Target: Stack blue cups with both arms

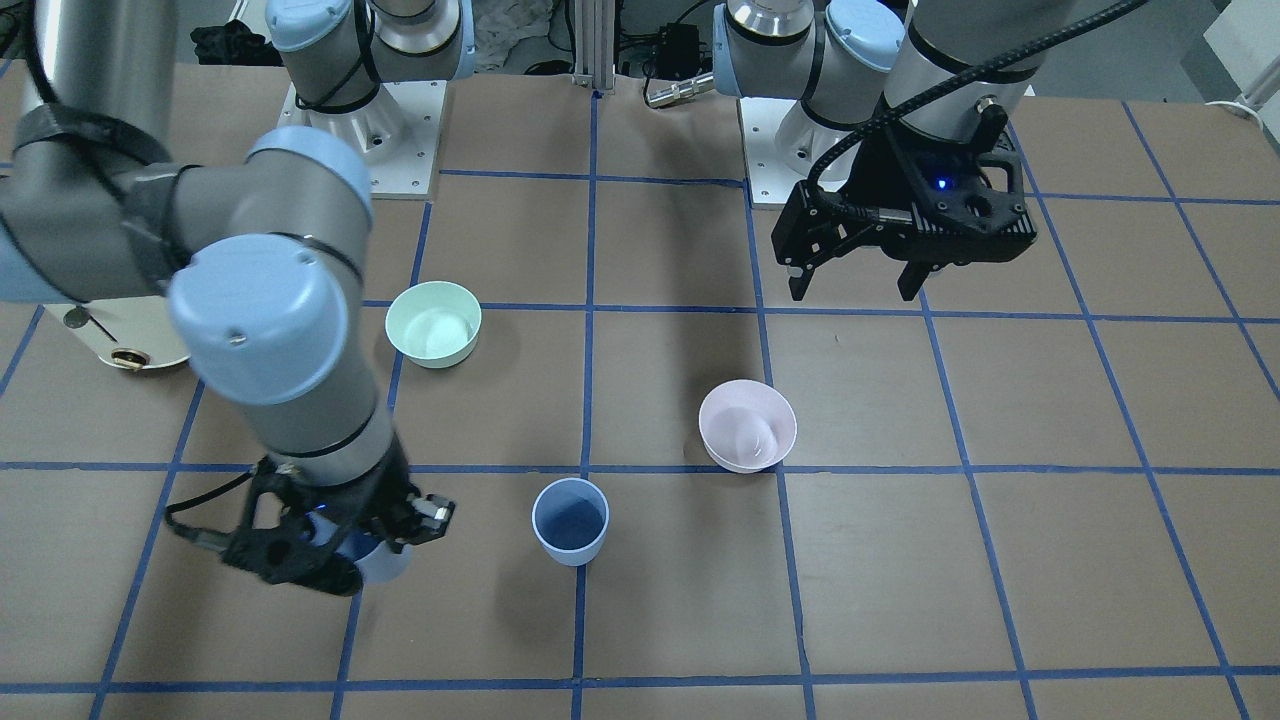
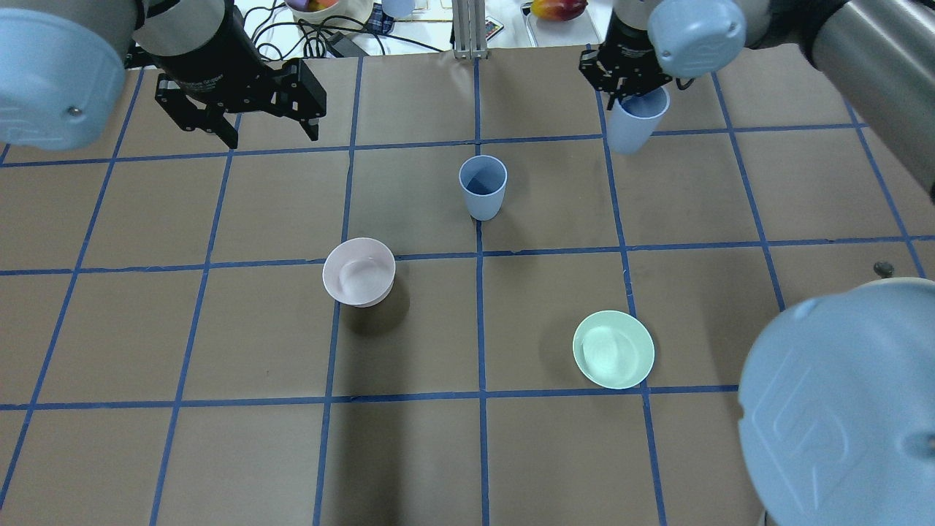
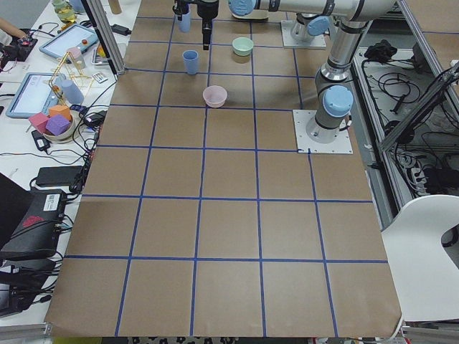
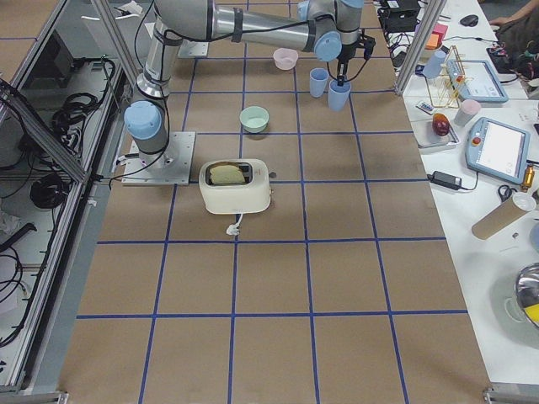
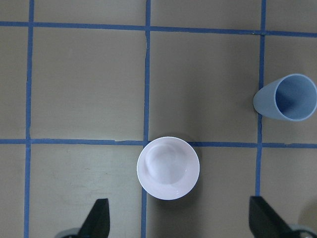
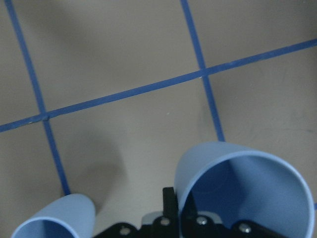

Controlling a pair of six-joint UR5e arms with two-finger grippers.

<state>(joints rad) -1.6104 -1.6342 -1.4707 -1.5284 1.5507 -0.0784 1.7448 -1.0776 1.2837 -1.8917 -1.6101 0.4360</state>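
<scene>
Beside the standing blue cup (image 2: 482, 188), on its right, the right gripper (image 2: 628, 89) is pinching the second blue cup (image 2: 637, 123) by its rim, while on its left the left gripper (image 2: 272, 136) is hovering with jaws spread wide.

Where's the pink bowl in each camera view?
Front-facing: pink bowl right of centre.
Overhead: bowl left of centre.
Left side: bowl upper middle.
Right side: bowl at top centre.
Left wrist: bowl lower middle.
Right wrist: not in it.
Landmark: the standing blue cup, visible in all six.
</scene>
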